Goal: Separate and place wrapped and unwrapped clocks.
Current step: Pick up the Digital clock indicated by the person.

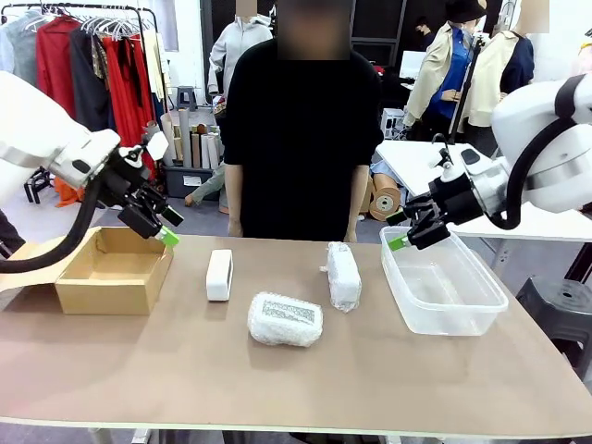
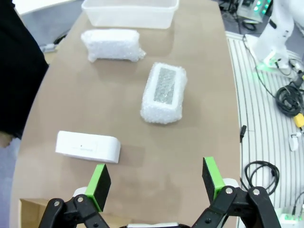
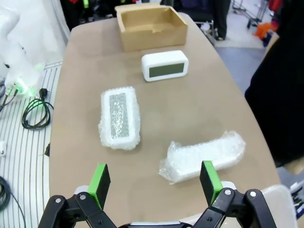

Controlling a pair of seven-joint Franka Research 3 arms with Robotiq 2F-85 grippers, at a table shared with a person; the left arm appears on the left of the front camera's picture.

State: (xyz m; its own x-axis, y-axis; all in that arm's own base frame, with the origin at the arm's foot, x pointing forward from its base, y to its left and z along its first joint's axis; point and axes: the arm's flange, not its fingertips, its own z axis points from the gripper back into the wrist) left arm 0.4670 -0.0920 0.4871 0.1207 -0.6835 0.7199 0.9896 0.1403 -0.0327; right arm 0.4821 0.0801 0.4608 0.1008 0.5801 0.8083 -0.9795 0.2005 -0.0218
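Clocks lie apart mid-counter (image 1: 185, 388): the bare white clock (image 1: 219, 275), a rounded block with a greyish display, stands on edge near the cardboard box (image 1: 102, 298). The grey-faced wrapped clock (image 1: 285, 319) lies flat in whitish bubble wrap nearer the robot's side, and the second wrapped clock (image 1: 343, 276), all whitish, lies beside the clear tub (image 1: 458, 316). Left jaws hang spread and empty above a box corner, right jaws spread and empty above a tub corner.

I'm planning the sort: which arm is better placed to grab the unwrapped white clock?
Left. The left pincer, open, hovers by the cardboard box, close to the bare clock; the right pincer hangs at the plastic tub, farther off.
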